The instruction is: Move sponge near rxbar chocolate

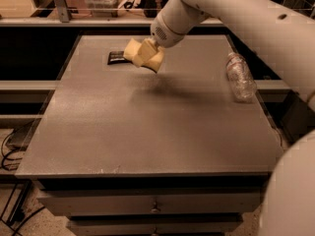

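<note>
The pale yellow sponge [142,57] hangs above the grey table top, held by my gripper [148,49], which is shut on it at the end of the white arm coming in from the upper right. The rxbar chocolate [116,57], a small black bar, lies on the table at the back left. The sponge's left end partly covers the bar's right end in this view; the sponge is in the air, with its shadow on the table below it.
A clear plastic bottle [239,76] lies on its side near the table's right edge. The grey table [147,127] has drawers below its front edge. Shelving with clutter stands behind the table. Cables lie on the floor at the left.
</note>
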You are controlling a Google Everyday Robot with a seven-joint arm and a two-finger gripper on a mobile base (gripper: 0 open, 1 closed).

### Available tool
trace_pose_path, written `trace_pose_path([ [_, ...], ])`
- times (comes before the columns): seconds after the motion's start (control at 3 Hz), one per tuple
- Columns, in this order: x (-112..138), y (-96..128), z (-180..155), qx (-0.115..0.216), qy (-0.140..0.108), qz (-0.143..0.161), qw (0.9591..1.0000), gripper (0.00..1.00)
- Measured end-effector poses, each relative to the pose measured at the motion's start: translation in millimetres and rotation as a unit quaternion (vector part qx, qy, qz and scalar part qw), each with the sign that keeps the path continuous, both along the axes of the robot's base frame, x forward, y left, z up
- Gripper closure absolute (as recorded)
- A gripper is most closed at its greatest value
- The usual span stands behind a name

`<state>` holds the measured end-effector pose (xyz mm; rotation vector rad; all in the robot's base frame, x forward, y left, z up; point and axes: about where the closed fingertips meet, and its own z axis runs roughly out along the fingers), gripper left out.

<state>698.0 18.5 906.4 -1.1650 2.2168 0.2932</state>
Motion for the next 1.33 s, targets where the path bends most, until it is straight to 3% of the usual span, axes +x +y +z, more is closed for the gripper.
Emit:
trace_pose_path([
  [0.33, 27, 23, -10, -0.025, -0.004, -0.01, 0.9996, 0.82],
  [0.67, 48, 28, -20, -0.046, -0.008, -0.028, 0.9985, 0.6],
  [1.33, 69, 11, -28, -0.074, -0.014, -0.068, 0.9948, 0.12],
])
